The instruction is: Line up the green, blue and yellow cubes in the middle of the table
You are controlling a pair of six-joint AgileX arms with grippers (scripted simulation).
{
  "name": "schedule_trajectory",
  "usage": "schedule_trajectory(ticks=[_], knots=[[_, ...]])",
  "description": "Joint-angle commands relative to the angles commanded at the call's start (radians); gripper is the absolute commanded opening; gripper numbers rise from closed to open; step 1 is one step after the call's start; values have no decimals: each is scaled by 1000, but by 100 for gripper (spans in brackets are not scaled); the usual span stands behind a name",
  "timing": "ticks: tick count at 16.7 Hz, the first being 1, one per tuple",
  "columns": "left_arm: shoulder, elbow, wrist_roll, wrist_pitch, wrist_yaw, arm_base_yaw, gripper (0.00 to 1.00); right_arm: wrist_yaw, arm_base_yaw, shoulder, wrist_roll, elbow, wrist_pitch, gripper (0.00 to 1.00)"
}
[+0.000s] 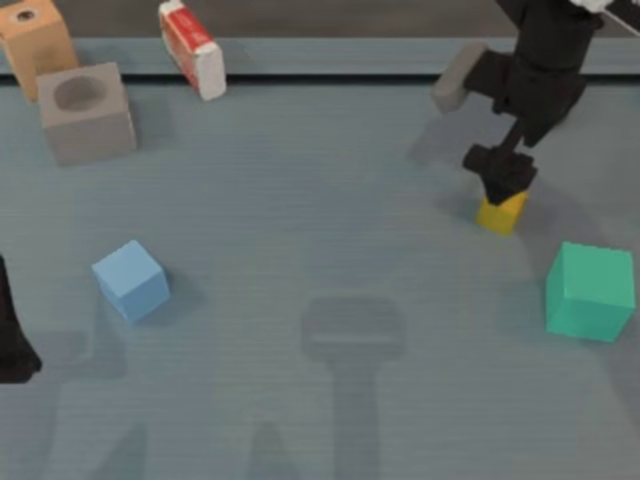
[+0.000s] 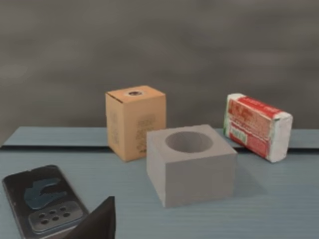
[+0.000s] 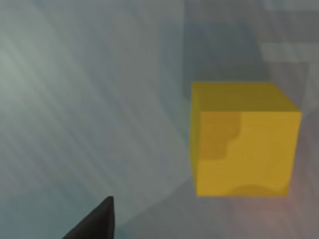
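Our left arm (image 1: 12, 340) parked at tabletop (image 1: 300, 230) left edge; fingers' state we cannot tell. Blue cube (image 1: 131, 279) left of middle, untouched, well apart from others. Middle bare: no line started, so all three placements left, we judge. Our right gripper (image 1: 503, 190) near yellow cube (image 1: 500, 214) at right, not yet touching it. Yellow cube appears on tabletop, not lifted. Green cube (image 1: 590, 291) near right edge, just beside yellow, untouched.
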Motion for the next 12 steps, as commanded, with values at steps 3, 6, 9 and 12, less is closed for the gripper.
schedule_trajectory(ticks=[3, 6, 9, 12], knots=[[0, 0, 0, 0, 0, 0, 100, 0, 4, 10, -2, -64, 70, 100], [0, 0, 0, 0, 0, 0, 100, 0, 5, 30, 0, -166, 203, 100], [0, 0, 0, 0, 0, 0, 100, 0, 6, 49, 1, -248, 299, 100], [0, 0, 0, 0, 0, 0, 100, 0, 7, 52, 1, -260, 312, 100]])
